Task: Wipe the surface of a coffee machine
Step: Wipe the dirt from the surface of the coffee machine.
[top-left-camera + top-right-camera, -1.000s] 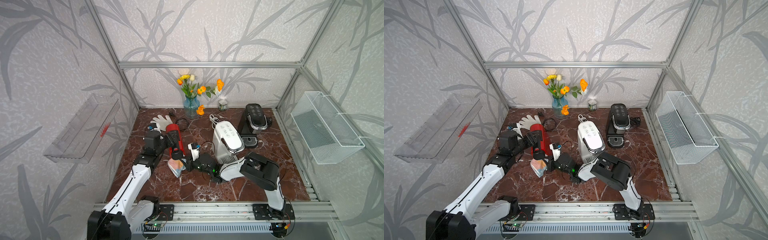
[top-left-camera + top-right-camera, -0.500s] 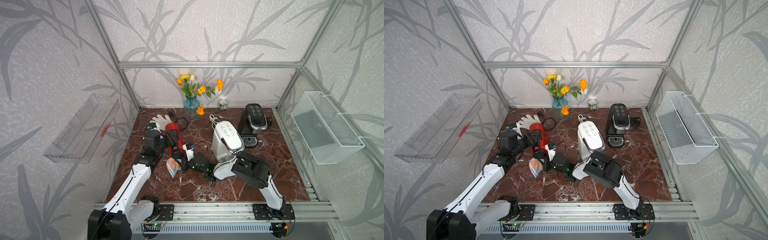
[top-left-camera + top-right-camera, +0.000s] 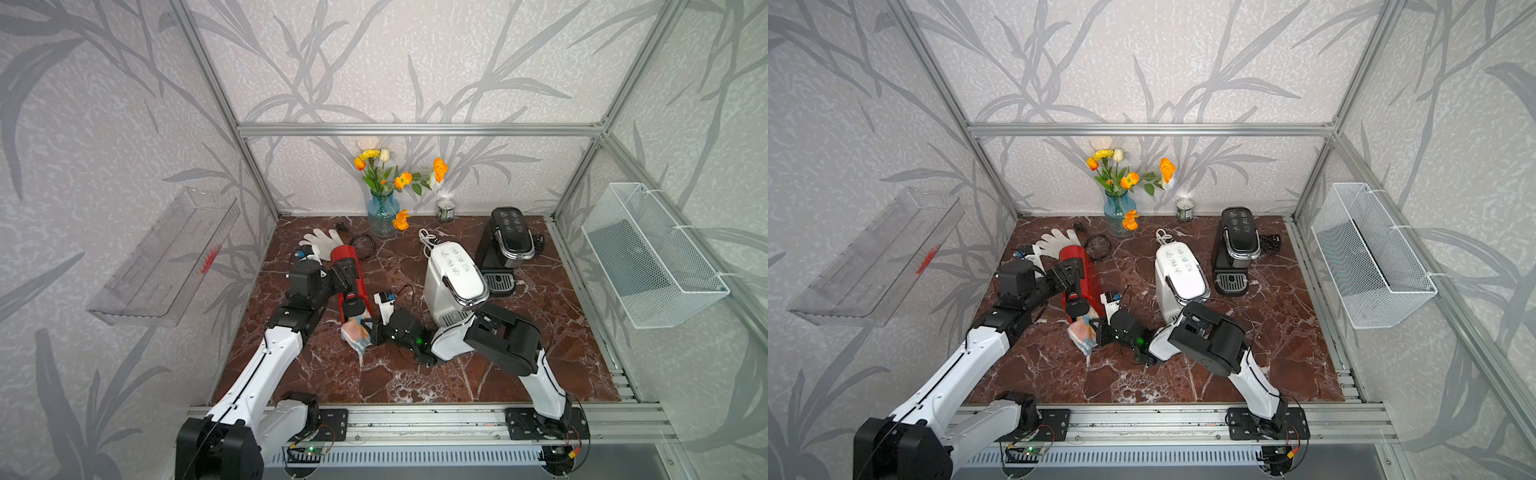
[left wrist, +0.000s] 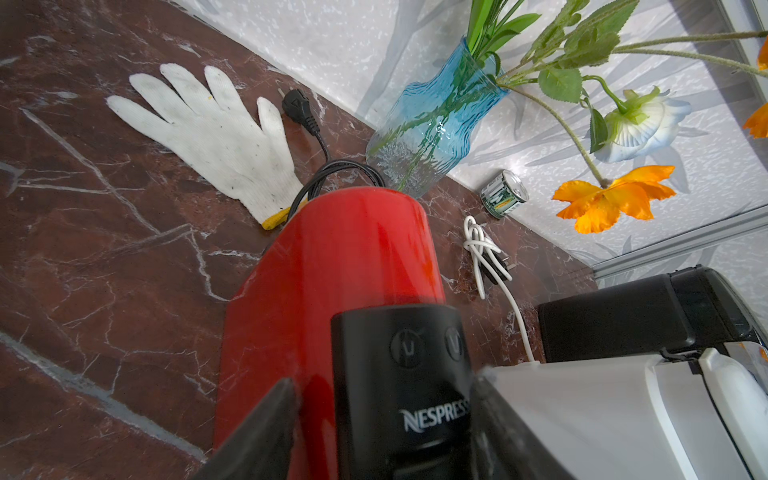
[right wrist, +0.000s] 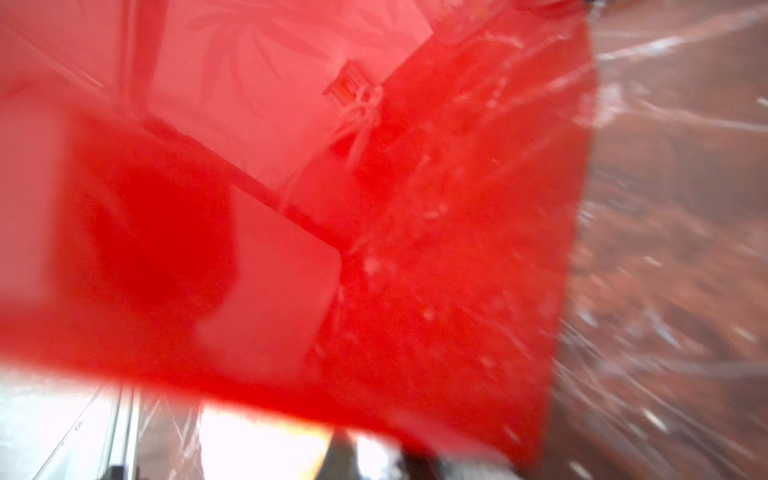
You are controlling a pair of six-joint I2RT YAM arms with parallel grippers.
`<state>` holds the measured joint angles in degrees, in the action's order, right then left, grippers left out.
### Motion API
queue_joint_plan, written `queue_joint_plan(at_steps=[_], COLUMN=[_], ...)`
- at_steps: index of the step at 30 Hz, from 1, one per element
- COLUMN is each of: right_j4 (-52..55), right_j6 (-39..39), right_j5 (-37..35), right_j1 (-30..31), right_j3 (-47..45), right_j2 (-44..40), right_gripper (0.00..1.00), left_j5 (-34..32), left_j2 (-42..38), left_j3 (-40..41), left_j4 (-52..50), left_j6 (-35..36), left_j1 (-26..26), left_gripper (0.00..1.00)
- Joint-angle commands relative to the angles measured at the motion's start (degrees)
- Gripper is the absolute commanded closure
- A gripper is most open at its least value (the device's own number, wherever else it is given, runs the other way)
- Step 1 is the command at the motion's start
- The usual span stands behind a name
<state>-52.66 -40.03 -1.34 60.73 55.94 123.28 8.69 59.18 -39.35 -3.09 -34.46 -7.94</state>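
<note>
Wipe step | left tool (image 4: 382,378) half-open, clamped on red coffee machine (image 4: 353,249) | right tool (image 3: 371,328) pinches cloth (image 3: 354,336) | next: you sweep along its side

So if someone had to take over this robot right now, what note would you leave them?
Left gripper: clamped on the black top of the red coffee machine.
Right gripper: shut on the patterned cloth, held against the machine's near end.
Done: cloth in hand, machine braced; how much is already wiped cannot be told.
Left: wipe over the red surface, then let go of both.
</note>
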Motion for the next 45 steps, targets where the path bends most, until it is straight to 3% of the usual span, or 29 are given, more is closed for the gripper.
queue_joint_plan(at_steps=[1, 15, 22, 28, 45], right_j4=[-3.9, -16.3, -14.1, -2.9, 1.4], right_j6=[0.2, 3.1, 3.1, 2.7, 0.3], right_j5=[-5.2, 2.7, 1.8, -1.2, -1.9], right_j1=[-3.4, -3.5, -3.9, -4.3, -4.8], right_j3=[-4.4, -0.5, 6.1, 10.2, -0.6], right_j2=[-3.2, -5.4, 0.3, 2.7, -1.8], right_gripper=[1.0, 1.0, 1.0, 1.0, 1.0], left_j5=[2.3, 2.5, 3.3, 3.6, 2.8], left_j2=[2.2, 2.3, 2.4, 2.2, 2.3], left_j3=[1.1, 1.2, 1.3, 1.3, 1.4], left_j4=[-8.6, -8.7, -8.6, -8.8, -8.7], left_j6=[1.1, 0.7, 0.6, 0.6, 0.9], left_j1=[-0.4, -0.4, -0.5, -0.5, -0.4], left_gripper=[0.36, 0.36, 0.36, 0.37, 0.36])
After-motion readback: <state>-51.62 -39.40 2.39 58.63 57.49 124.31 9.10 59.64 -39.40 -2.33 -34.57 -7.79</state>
